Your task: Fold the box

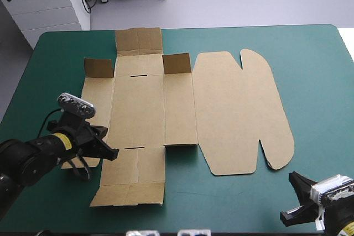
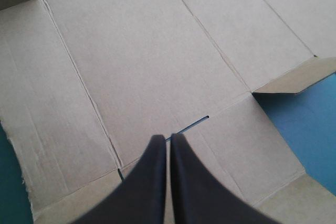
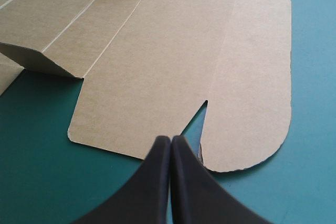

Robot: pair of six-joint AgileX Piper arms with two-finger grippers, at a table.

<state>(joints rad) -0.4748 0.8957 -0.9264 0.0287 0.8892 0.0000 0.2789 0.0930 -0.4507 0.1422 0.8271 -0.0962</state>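
Left gripper point(image 1: 109, 147): black fingers pressed together into one point, nothing between them, poised over the near-left part of the box point(image 1: 232, 109), just beside the near slot point(image 2: 197, 124).

Right gripper point(image 3: 170, 139): fingers likewise closed and empty, over bare teal-green cover point(image 1: 310, 53) at the table's near right corner, ahead of it the lid's rounded near edge.

Box: one cut brown sheet, flat, mid-table, reaching toward the left edge; the small flaps point(image 1: 177, 63) along its far side stand partly raised, the right side panel's near flap is bent down, all else lies level.

Hazards, as judged:
- Sheet sliding or turning. Cause: a closed point pushing on flat board with nothing to pin it, the right gripper being off the sheet.
- Crease off the score line. Cause: lifting a side wall from one spot near its end.
- Tip catching in the slot. Cause: its nearness to the left fingertips.
- Raised far flaps dropping back if the sheet is jolted.
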